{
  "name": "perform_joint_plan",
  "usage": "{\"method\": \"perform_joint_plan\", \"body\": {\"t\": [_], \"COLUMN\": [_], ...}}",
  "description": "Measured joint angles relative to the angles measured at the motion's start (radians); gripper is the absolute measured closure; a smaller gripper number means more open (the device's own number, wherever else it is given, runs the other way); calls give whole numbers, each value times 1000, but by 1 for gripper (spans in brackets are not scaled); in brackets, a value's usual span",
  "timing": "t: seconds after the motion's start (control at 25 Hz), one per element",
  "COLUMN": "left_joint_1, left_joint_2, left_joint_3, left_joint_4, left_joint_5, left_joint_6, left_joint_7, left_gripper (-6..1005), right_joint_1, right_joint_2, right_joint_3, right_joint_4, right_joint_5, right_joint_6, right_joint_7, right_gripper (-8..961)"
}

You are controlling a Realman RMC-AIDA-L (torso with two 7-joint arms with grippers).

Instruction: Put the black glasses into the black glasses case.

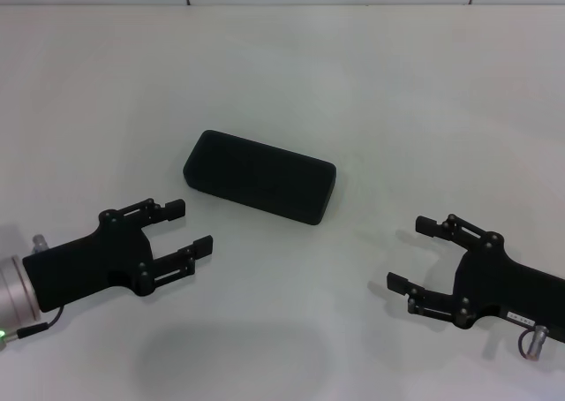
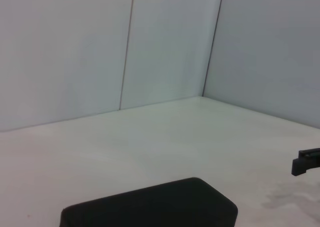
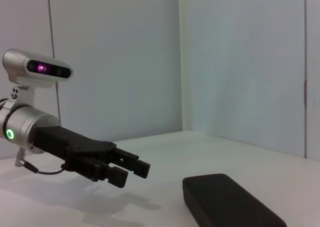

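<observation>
The black glasses case (image 1: 260, 177) lies shut on the white table, at the middle of the head view, set at a slant. The black glasses are out of view in every frame. My left gripper (image 1: 190, 226) hovers near the table's front left, open and empty, a short way from the case's left end. On the front right my right gripper (image 1: 408, 253) is also open and empty, apart from the case's right end. The left wrist view shows the case (image 2: 150, 204) close by. The right wrist view shows the case (image 3: 230, 202) and the left gripper (image 3: 134, 170) beyond it.
The white table (image 1: 397, 92) runs back to pale wall panels (image 2: 165, 42) that meet in a corner. A fingertip of the right gripper (image 2: 305, 162) shows at the edge of the left wrist view. Nothing else stands on the table.
</observation>
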State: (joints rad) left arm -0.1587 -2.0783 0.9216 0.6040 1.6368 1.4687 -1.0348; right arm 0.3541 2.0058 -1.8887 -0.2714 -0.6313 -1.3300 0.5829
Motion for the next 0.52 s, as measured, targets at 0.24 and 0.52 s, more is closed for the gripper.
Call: {"method": "perform_joint_plan", "body": {"t": [0.24, 0.52], "left_joint_1": [-3, -6], "left_joint_2": [-2, -2], "left_joint_3": [-1, -1], "left_joint_4": [0, 7], "left_joint_5": [-4, -5], "left_joint_6": [4, 14], "left_joint_7": [0, -4], "left_gripper": [302, 302], "right_joint_1": [1, 0], "right_joint_2": [1, 1], "right_joint_3": [0, 0], "right_joint_4": [-2, -4], "right_joint_5": [-1, -1], "right_joint_6": [0, -1], "right_joint_7": [0, 1], "right_gripper": [110, 110]}}
